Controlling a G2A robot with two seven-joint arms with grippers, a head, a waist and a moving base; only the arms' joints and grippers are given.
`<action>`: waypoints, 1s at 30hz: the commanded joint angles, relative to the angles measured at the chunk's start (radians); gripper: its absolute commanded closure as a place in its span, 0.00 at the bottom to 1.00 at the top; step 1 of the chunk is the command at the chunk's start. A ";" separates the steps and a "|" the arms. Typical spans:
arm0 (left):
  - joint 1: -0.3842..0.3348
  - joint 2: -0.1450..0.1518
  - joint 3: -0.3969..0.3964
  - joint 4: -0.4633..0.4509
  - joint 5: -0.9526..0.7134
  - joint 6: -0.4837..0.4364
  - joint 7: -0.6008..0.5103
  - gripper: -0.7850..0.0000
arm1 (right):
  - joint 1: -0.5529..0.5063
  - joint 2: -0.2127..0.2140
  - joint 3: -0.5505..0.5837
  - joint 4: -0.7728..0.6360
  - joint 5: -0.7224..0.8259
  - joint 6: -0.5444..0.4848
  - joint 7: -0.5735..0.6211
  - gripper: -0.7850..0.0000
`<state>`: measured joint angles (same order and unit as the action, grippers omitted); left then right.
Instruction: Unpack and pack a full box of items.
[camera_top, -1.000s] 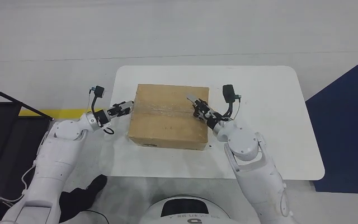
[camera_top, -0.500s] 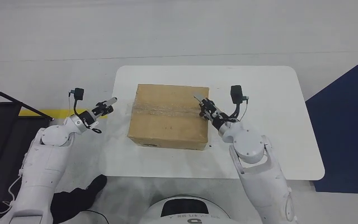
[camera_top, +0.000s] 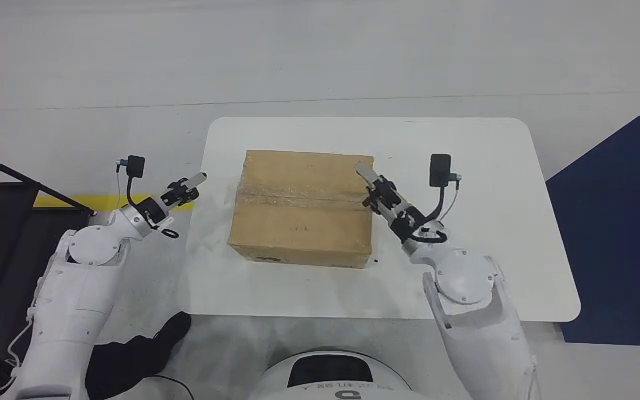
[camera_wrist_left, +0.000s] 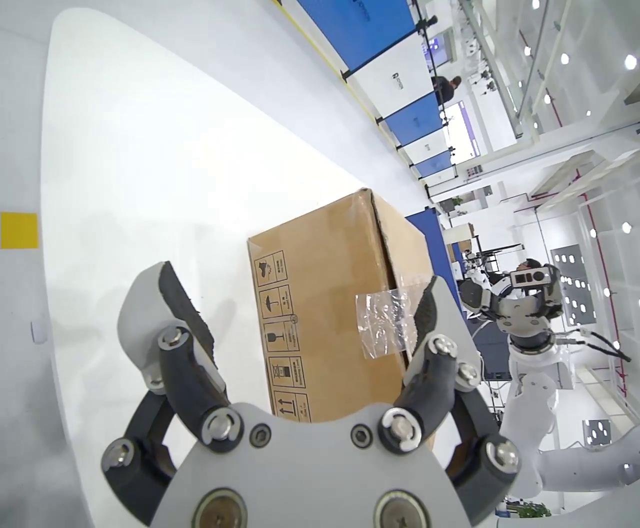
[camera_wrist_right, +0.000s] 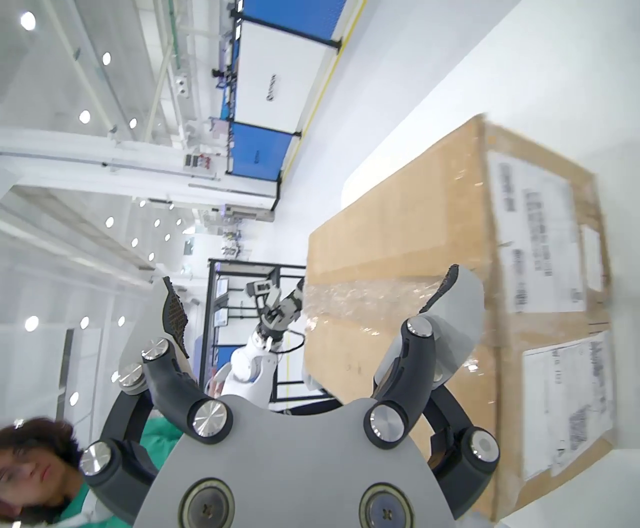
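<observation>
A closed brown cardboard box (camera_top: 300, 205) stands on the left half of the white table (camera_top: 480, 170), its top seam sealed with clear tape (camera_top: 300, 193). My left gripper (camera_top: 193, 183) hangs open just past the table's left edge, a hand's width from the box's left side. The left wrist view shows that side of the box (camera_wrist_left: 320, 300), with a tape end (camera_wrist_left: 382, 325) on it, between the spread fingers of the left gripper (camera_wrist_left: 300, 292). My right gripper (camera_top: 372, 184) is open at the box's upper right edge. In the right wrist view the right gripper (camera_wrist_right: 312, 290) points across the taped top of the box (camera_wrist_right: 400, 220).
White paper labels (camera_wrist_right: 545, 240) cover the box's right side. Bare tabletop stretches to the right of the box and behind it. A blue panel (camera_top: 610, 230) stands right of the table, and a dark rack (camera_top: 20, 230) stands to its left.
My left gripper has drawn back from the box's left side to beyond the table edge. My right gripper has slid from the box top out to its right edge.
</observation>
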<state>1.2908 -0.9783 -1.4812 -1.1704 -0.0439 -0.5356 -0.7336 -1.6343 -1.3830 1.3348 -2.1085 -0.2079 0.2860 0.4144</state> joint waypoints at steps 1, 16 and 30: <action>0.000 0.000 0.000 0.000 0.000 0.000 0.000 0.00 | 0.001 0.000 0.000 0.001 -0.001 0.017 -0.004 0.00; 0.000 0.000 0.000 0.000 0.000 0.000 0.000 0.00 | 0.187 -0.010 -0.181 0.077 -0.044 -0.068 0.087 0.00; 0.000 0.000 0.000 0.000 0.000 0.000 0.000 0.00 | 0.673 -0.141 -0.583 0.635 0.196 -0.039 0.044 0.00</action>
<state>1.2908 -0.9783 -1.4813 -1.1704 -0.0442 -0.5358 -0.7338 -0.9837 -1.5133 0.7720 -1.5167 -0.0311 0.2477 0.4688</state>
